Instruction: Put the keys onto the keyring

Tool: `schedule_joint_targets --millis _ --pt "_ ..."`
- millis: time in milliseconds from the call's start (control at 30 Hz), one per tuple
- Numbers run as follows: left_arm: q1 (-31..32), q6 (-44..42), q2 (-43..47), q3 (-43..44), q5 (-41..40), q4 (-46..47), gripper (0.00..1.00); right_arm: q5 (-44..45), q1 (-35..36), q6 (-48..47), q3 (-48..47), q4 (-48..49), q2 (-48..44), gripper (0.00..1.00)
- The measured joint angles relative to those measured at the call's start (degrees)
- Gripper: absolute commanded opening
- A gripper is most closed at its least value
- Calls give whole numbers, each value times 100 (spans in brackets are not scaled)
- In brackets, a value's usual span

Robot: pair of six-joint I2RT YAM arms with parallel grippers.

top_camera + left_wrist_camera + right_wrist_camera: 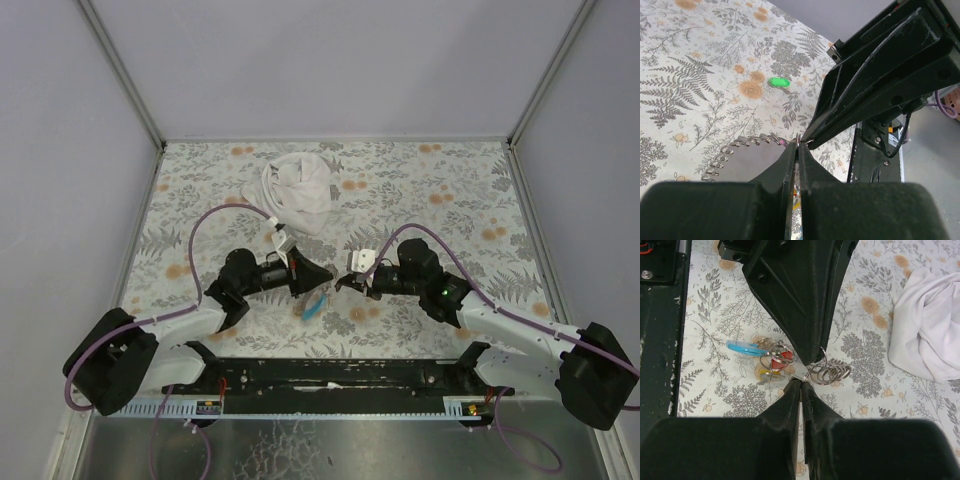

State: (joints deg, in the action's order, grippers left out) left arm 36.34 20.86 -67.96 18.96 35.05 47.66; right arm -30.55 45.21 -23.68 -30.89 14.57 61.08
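Note:
Both grippers meet tip to tip over the middle of the table. My left gripper (322, 274) (799, 146) is shut on a thin metal ring of the keyring (826, 371), a cluster of stacked rings. My right gripper (347, 284) (801, 381) is shut on a ring of the same cluster from the other side. A red key (783, 358) and a yellow key (766, 373) hang on rings next to the light-blue piece (745, 346) (313, 303). A green key (778, 82) lies alone on the table beyond the grippers.
A crumpled white cloth (298, 192) (927, 335) lies on the floral table cover behind the grippers. The black base rail (340, 375) runs along the near edge. Grey walls close in the back and both sides.

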Motion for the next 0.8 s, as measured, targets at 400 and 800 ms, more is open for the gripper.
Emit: schedule_joint_targets --millis 400,800 --pt "0 155 -131 -35 81 551 0 192 2 140 214 396 -94 25" --pt "57 52 -129 -35 70 516 0 254 4 407 356 782 -306 40"
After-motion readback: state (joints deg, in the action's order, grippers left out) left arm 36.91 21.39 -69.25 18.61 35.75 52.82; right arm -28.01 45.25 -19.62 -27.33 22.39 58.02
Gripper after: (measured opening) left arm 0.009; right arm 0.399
